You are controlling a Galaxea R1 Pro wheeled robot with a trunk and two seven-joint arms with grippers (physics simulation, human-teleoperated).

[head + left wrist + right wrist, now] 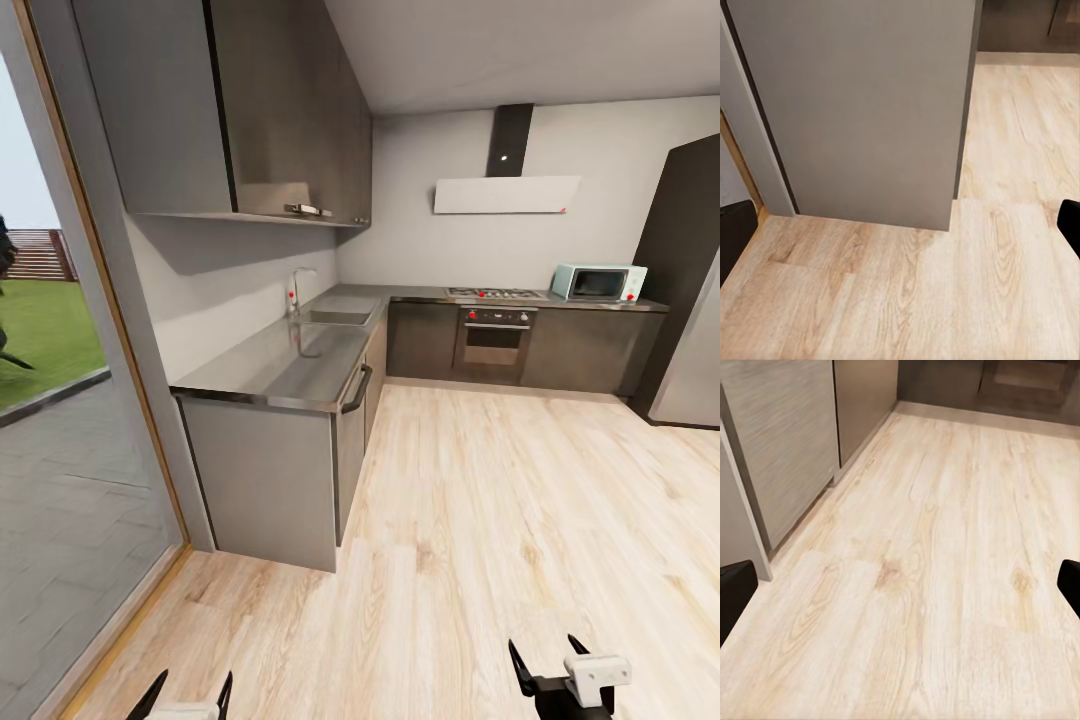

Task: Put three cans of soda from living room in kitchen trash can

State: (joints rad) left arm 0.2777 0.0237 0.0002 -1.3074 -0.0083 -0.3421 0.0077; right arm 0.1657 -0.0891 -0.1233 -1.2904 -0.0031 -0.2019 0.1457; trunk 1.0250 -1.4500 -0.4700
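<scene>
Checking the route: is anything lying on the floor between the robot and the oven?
No, the wood floor runs bare up to the oven.

floor (pixel 500 520): light wood planks | countertop (pixel 290 365): dark, L-shaped, on grey cabinets | sink (pixel 335 317): steel, with tap (pixel 296 290) just behind it | oven (pixel 495 340): built in under hob (pixel 495 294) | microwave (pixel 598 282): pale mint, right of hob | hood (pixel 505 193): on back wall | glass door (pixel 60 400): wood-framed, at left
</scene>
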